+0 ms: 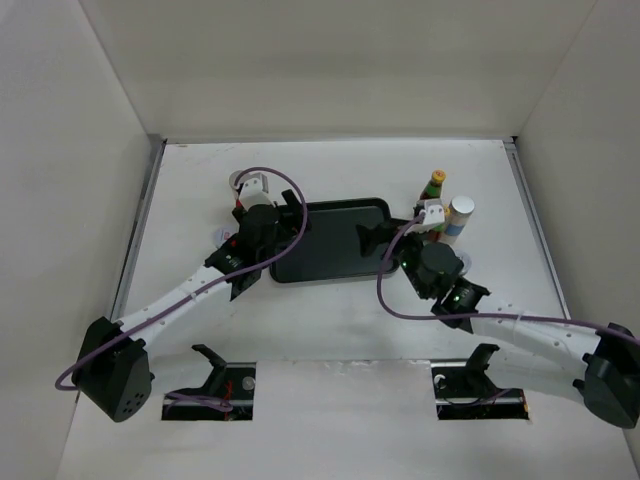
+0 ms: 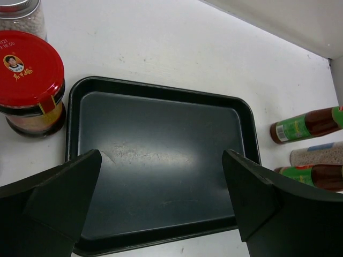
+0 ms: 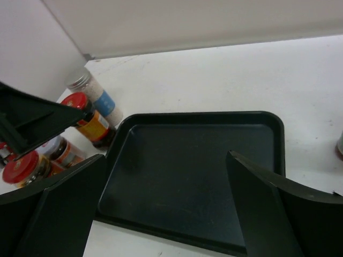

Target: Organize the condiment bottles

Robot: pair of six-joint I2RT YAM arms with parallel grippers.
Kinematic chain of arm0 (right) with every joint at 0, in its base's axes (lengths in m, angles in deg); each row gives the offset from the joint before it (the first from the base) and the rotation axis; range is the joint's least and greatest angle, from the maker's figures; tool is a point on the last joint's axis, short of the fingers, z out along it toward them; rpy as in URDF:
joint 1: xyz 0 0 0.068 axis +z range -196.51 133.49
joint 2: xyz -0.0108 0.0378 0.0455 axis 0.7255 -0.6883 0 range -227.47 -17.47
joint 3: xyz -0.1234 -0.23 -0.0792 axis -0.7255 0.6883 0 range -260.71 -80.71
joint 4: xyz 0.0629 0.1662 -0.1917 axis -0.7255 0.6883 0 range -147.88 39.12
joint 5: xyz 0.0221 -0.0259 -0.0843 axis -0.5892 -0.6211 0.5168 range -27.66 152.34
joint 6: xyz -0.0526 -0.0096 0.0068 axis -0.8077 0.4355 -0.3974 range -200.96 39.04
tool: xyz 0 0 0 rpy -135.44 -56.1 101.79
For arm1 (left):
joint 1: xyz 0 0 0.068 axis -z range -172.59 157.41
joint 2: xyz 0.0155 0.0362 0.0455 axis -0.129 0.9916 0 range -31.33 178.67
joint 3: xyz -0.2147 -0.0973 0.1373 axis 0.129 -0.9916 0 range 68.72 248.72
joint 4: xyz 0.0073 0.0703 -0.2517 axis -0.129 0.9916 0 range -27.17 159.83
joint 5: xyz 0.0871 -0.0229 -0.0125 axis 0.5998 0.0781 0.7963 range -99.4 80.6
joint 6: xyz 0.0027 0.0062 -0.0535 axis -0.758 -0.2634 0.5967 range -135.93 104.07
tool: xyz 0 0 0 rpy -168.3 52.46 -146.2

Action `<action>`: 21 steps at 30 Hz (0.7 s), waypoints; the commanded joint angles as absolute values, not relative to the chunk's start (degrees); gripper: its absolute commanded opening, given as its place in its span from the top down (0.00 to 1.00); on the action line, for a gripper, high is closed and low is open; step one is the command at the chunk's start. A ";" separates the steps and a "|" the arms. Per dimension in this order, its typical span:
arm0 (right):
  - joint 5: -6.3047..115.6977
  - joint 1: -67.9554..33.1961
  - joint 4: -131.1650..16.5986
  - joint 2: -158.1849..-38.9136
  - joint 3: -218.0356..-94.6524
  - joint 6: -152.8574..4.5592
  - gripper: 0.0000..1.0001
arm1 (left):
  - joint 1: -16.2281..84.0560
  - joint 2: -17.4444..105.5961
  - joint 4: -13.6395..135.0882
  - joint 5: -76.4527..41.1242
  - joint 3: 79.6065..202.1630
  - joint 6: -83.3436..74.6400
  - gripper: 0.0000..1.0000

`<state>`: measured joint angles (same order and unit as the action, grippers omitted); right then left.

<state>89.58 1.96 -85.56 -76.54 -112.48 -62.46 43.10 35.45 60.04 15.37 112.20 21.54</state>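
The left pincer (image 2: 161, 155) has its two black fingers spread wide with nothing between them, and it hangs over one end of the black rectangular metal tray (image 2: 161, 123). On this pincer's left side, just beside the corner of the tray, stands a glass jar with a red lid (image 2: 31, 80). Directly behind it is a glass jar with a silver lid (image 2: 20, 16), filled with pale grains. On the pincer's right side, past the edge of the tray, there is a slim dark bottle with a green label (image 2: 305, 126) and a second bottle of the same kind (image 2: 313, 176). Between them is a pale cylinder with a blue label (image 2: 321, 154).

The right pincer (image 3: 166, 157) also has its fingers parted and grips nothing; it hangs over the opposite end of the tray. Ahead of it on the left, beyond the tray, a second red-lidded jar (image 3: 21, 167) stands well apart from its fingers. In the top view the two pincers face each other across the tray.
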 commanded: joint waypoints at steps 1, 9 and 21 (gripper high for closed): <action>88.53 3.72 -89.87 -75.04 -115.08 -64.26 0.00 | 42.97 34.76 57.91 13.98 113.63 20.10 0.00; 89.48 2.58 -81.73 -68.72 -118.58 -61.46 0.82 | 47.52 33.10 46.77 13.71 108.37 12.21 0.00; 106.03 -10.16 -52.00 -66.94 -128.08 -61.01 0.51 | 51.14 28.08 26.72 8.71 96.05 9.55 0.00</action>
<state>103.90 -8.66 -60.62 -65.76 -125.02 -61.26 50.83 28.35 36.00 12.53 97.40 9.46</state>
